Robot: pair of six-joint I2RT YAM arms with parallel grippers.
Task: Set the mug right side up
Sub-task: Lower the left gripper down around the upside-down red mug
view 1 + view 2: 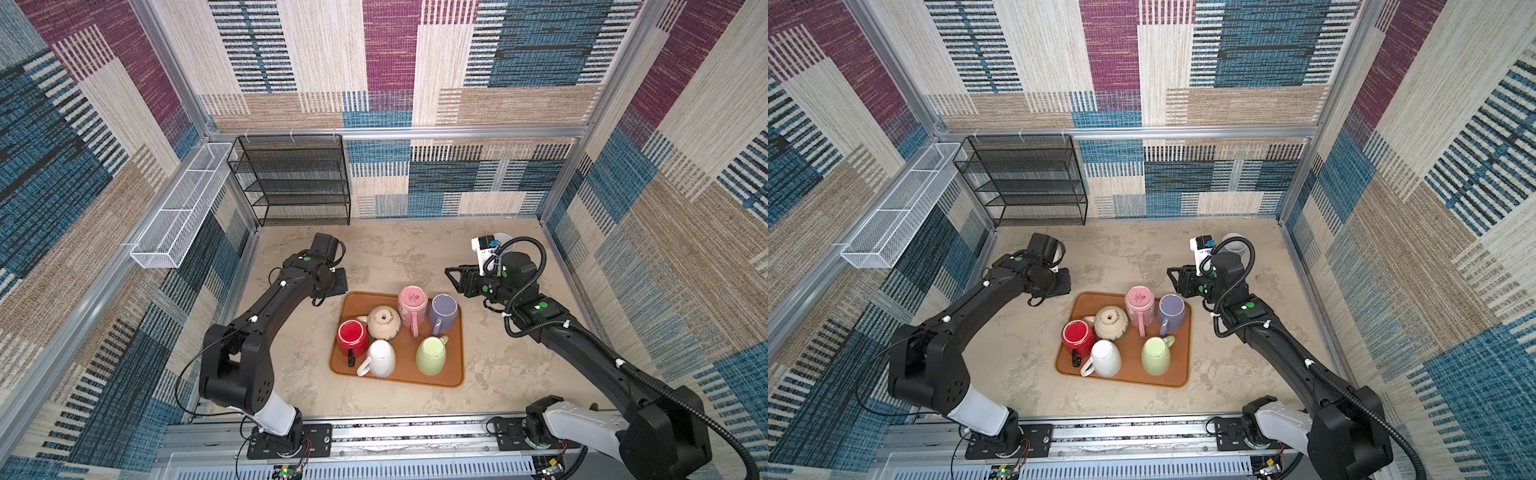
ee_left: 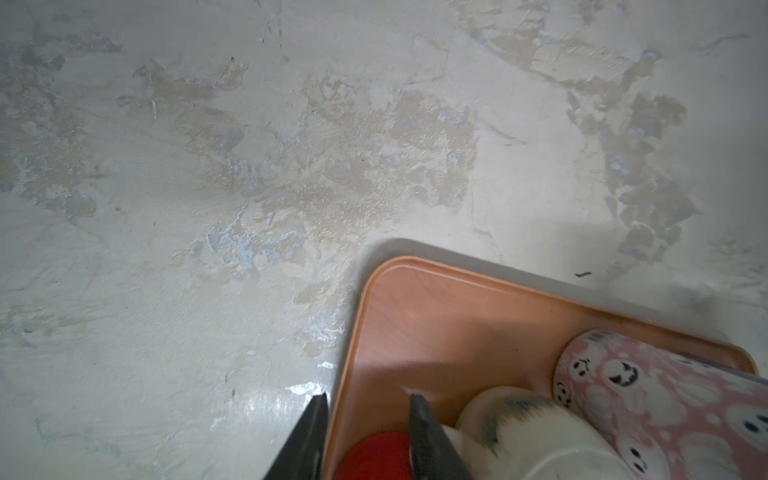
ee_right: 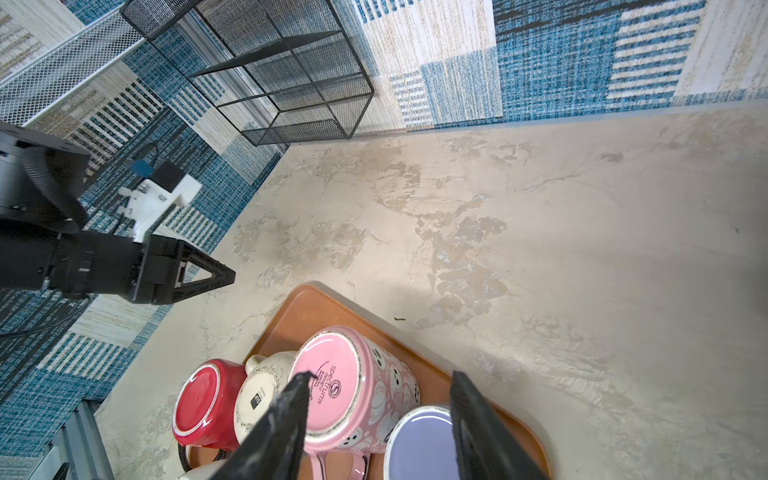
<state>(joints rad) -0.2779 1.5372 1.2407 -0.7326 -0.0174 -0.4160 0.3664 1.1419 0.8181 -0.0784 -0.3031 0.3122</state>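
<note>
Hovering left tool [image 2: 368, 397] released over edge of orange rectangular plastic tray [image 2: 415, 299], pointing right tool [image 3: 382, 376], spread and empty, toward upturned pink ghost-printed ceramic mug [image 3: 336, 365] just ahead

From high at the front, both top views stare down over the whole mottled beige desk [image 1: 395, 257]. Left wrist camera sits close, facing down on a corner of the rounded orange plastic tray [image 2: 415, 316]. Right wrist camera, tilted toward the patchwork fabric back wall [image 3: 457, 62], shares that corner and the pink ghost-faced ceramic mug [image 3: 345, 399].
</note>
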